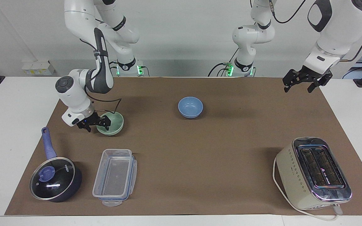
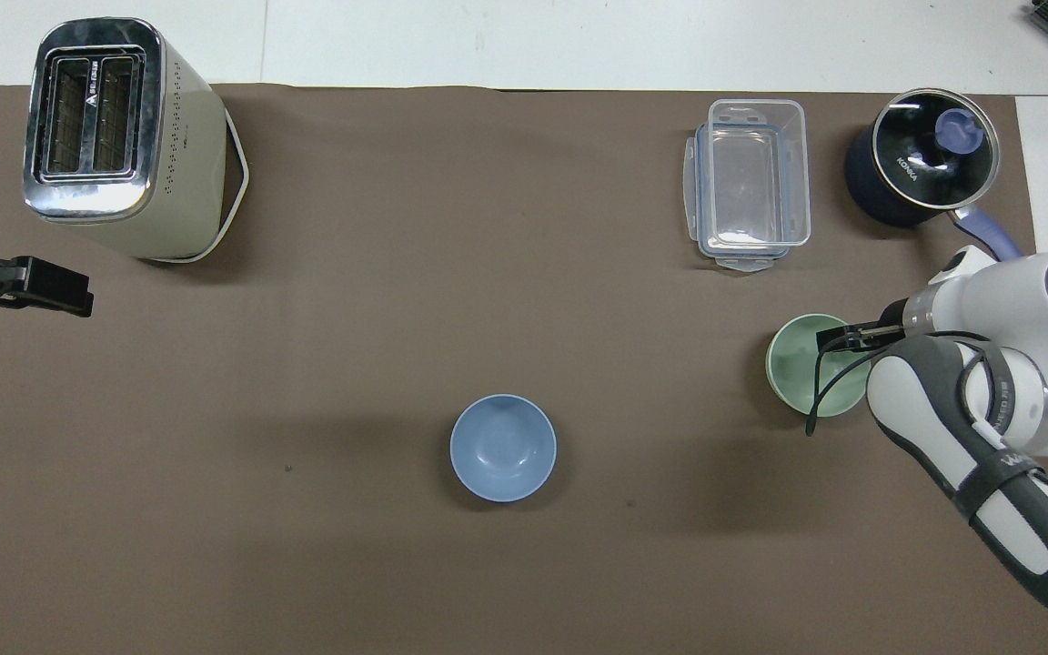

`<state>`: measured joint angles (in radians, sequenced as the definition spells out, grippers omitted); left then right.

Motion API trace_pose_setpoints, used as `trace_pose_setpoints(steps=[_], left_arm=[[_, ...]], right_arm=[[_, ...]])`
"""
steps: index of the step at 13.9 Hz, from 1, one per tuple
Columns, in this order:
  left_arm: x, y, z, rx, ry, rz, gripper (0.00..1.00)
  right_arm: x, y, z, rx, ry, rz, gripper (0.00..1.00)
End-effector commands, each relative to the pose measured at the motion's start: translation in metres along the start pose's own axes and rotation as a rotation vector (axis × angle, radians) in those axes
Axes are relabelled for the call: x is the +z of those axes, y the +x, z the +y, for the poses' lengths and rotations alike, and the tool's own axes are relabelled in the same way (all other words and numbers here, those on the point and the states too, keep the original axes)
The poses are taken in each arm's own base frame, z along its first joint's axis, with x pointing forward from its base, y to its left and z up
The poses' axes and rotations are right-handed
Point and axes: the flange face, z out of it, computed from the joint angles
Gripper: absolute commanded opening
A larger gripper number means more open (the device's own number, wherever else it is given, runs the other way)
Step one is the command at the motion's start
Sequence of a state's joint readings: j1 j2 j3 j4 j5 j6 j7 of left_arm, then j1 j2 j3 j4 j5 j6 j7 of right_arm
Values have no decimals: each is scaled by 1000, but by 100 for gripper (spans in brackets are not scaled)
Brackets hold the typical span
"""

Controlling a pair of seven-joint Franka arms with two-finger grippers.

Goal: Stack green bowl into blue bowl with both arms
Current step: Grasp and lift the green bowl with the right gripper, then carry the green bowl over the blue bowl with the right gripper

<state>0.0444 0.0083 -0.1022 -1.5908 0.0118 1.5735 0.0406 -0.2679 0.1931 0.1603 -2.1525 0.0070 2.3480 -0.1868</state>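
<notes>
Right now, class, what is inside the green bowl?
One finger of the open right gripper dips inside the green bowl at its rim, the other outside. Nothing else shows inside; the arm hides part of its floor.

One camera sits high across the table [image 1: 181, 219], facing the robots; another looks down from above them; both see the brown mat [image 2: 378, 300]

White table [image 1: 11, 103] (brown mat [image 1: 200, 157] on it)
</notes>
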Motion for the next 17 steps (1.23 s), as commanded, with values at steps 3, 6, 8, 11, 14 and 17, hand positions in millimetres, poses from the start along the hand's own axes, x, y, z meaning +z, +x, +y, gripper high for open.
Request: trace_pose_setpoints(steps=[3,6,8,11,14,17], left_arm=[[-1,-3,-4,0,16,-7,100],[-1,-3,-3,1,16,-6,100],[-1,-3,-4,0,16,-6,100],[-1,-3,-3,1,16,-7,100],[-1,-3,-3,1,16,-7,100],[-1,-3,-4,0,16,-7,100]], right_arm=[[-15,-2,1,-43,-4,-6,86],[-19,-2,1,-52,-2,-17,32],[-28,-3,-1,-54,-4,-23,0],[-51,-1,-14,-72,9,-81,0],[-84,-5,-49,-104,11,-92,0],[-107,-7,-112,-137,71,-55,0]])
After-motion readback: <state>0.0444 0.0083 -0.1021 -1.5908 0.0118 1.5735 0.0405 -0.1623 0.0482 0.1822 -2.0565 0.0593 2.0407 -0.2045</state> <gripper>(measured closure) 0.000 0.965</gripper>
